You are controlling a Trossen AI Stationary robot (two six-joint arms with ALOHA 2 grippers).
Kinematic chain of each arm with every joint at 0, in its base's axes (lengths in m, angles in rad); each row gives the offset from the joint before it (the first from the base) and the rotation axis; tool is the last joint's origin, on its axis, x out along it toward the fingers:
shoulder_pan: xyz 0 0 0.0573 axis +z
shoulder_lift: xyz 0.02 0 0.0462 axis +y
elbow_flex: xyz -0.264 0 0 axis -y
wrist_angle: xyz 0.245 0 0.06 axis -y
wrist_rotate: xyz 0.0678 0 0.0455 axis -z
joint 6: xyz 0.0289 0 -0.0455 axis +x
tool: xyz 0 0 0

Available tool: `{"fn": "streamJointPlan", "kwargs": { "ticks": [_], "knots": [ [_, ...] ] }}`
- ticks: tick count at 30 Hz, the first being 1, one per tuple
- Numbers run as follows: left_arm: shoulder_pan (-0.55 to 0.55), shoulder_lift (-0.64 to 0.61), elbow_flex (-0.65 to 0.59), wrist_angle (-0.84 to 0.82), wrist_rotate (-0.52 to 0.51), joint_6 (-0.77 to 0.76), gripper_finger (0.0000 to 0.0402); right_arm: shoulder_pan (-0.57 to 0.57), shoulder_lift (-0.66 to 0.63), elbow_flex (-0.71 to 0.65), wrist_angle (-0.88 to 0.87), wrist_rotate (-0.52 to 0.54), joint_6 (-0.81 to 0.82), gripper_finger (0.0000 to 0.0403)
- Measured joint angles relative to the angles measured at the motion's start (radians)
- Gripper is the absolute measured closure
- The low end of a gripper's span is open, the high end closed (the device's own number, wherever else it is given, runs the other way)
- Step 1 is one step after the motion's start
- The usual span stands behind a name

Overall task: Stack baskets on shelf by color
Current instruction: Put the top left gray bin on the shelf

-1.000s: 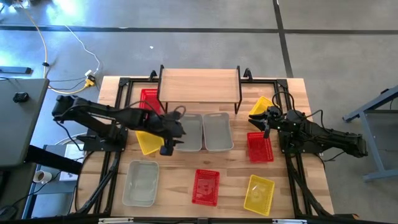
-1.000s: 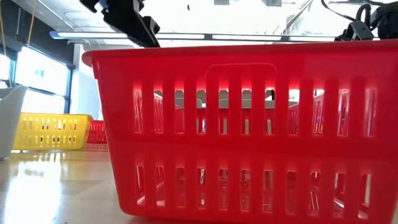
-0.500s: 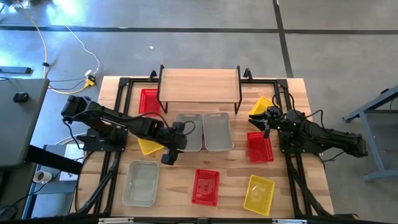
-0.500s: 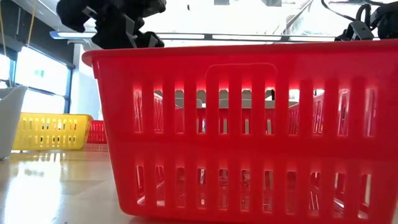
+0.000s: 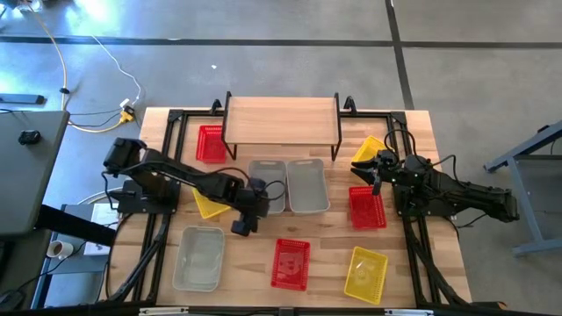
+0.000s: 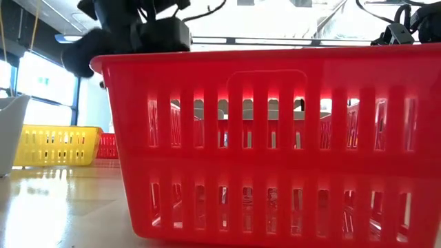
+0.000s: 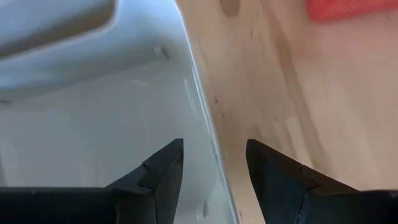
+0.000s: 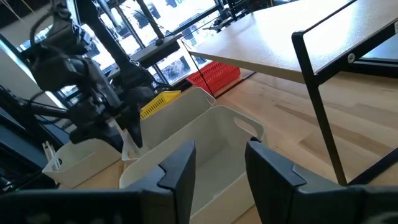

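Two pale grey baskets (image 5: pixel 268 185) (image 5: pixel 307 184) stand side by side on the table in front of the shelf (image 5: pixel 281 118). My left gripper (image 5: pixel 241 221) (image 7: pixel 214 146) is open and points steeply down over the near left corner of the left-hand one (image 8: pixel 186 124). Its fingers stand on either side of that basket's wall (image 7: pixel 200 118), one inside and one outside, and no touch shows. A yellow basket (image 5: pixel 207 204) lies partly under the left arm. My right gripper (image 5: pixel 373 167) (image 8: pixel 221 163) waits open and level at the table's right, above another yellow basket (image 5: pixel 369 147).
A red basket (image 5: pixel 211 143) sits left of the shelf and another (image 5: pixel 367 209) at the right. Along the near edge stand a grey basket (image 5: pixel 198 257), a red one (image 5: pixel 291 262) (image 6: pixel 275 145) and a yellow one (image 5: pixel 366 273). Black frame rails (image 5: pixel 158 237) run along both table sides.
My left gripper has sunk and reached out toward the table's near right, tipping further downward. It has come down over the near left corner of the left grey basket, its fingers staying open. No basket has moved.
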Motion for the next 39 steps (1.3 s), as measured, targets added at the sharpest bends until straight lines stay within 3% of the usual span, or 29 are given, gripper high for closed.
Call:
{"fn": "streamJointPlan", "kwargs": {
  "ticks": [9, 19, 29, 39],
  "knots": [
    [0.0, 0.071, 0.0, -0.004, -0.029, -0.009, 0.025, 0.0, 0.0, 0.0, 0.0, 0.0, 0.0, 0.0277],
    [0.0, 0.071, 0.0, -0.041, -0.001, -0.004, 0.0391, 0.0, 0.0, 0.0, 0.0, 0.0, 0.0, 0.0277],
    [0.001, 0.001, -0.001, -0.111, -0.004, -0.035, 0.0397, 0.0, 0.0, 0.0, 0.0, 0.0, 0.0, 0.0277],
    [0.001, -0.164, -0.001, -0.171, -0.065, -0.095, 0.04, 0.0, -0.001, 0.0, 0.0, 0.0, 0.0, 0.0277]
  ]
}}
